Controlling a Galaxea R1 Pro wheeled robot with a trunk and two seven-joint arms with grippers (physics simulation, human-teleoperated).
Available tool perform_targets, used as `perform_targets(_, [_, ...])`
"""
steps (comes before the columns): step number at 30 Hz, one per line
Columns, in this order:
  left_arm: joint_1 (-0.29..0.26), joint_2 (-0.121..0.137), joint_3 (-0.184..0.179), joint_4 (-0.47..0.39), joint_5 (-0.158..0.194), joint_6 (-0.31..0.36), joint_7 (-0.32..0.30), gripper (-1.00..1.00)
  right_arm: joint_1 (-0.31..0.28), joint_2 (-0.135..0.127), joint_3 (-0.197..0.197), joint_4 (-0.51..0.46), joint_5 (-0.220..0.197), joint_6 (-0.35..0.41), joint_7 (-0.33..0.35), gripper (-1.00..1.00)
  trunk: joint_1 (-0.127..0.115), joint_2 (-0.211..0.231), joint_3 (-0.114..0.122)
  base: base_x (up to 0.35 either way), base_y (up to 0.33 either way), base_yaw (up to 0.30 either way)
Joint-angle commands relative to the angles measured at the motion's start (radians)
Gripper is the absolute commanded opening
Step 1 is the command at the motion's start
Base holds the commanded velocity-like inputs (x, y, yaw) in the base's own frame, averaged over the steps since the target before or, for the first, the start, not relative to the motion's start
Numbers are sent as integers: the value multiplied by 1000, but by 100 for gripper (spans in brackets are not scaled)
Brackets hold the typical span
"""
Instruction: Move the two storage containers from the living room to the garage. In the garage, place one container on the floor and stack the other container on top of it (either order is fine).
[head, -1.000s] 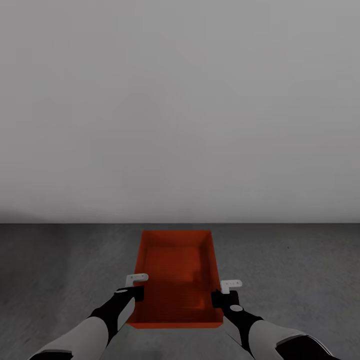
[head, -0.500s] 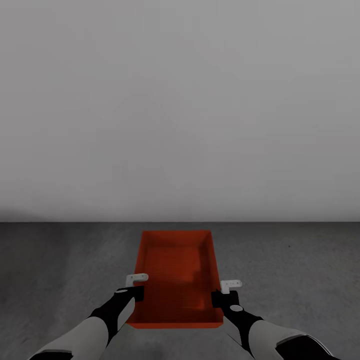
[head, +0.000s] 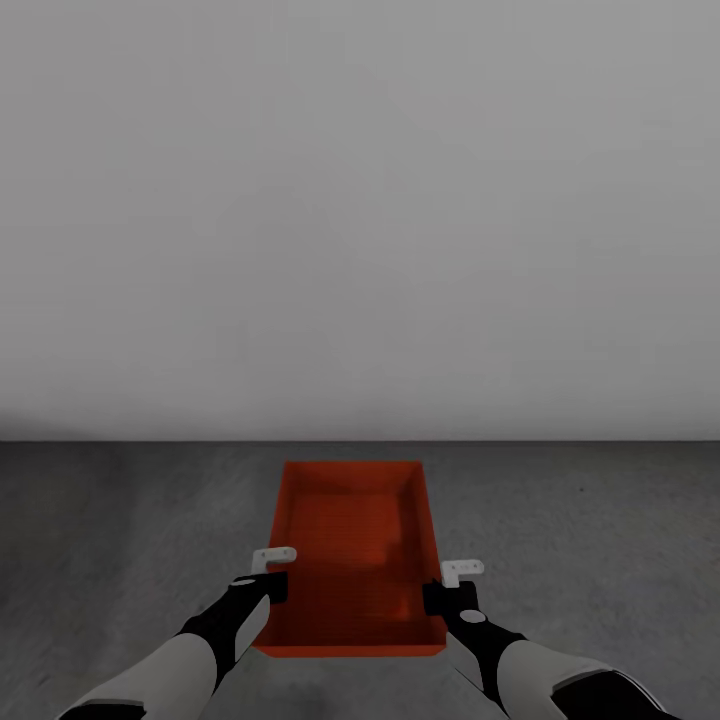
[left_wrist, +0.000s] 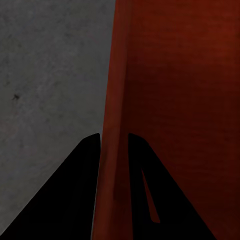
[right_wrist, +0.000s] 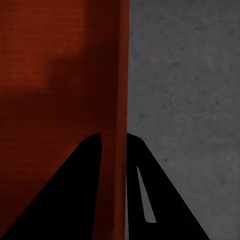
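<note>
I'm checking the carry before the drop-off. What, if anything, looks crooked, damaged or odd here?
Nothing stands out. The storage container sits level and square between the arms over the floor; the left claw and right claw each pinch a side wall. It looks intact.

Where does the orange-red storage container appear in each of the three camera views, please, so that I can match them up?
Head view: the storage container sits low at centre, between the left gripper and the right gripper.
Left wrist view: its side wall runs between the two dark fingers.
Right wrist view: its other side wall runs between the fingers.
Shared landmark: the dark grey floor beside the container.
</note>
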Motion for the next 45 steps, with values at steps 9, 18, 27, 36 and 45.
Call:
perform_targets(9, [-1,1,42,-6,53,-73,8,-100,0,1,-75,2,6,-3,8,-100,35,-64,-29,0,0,0])
perform_targets(18, [-1,1,42,-6,53,-73,8,-100,0,1,-75,2,6,-3,8,-100,69,-127,-57,0,0,0])
perform_targets(27, [-1,1,42,-6,52,-73,8,-100,0,1,-75,3,6,-3,8,-100,104,-190,-85,0,0,0])
perform_targets(36, [-1,1,42,-6,52,-72,8,-100,0,0,-75,2,6,-3,8,-100,138,-253,-114,0,0,0])
perform_targets(45, [-1,1,42,-6,53,-73,8,-100,0,1,-75,2,6,-3,8,-100,173,-316,-142,0,0,0])
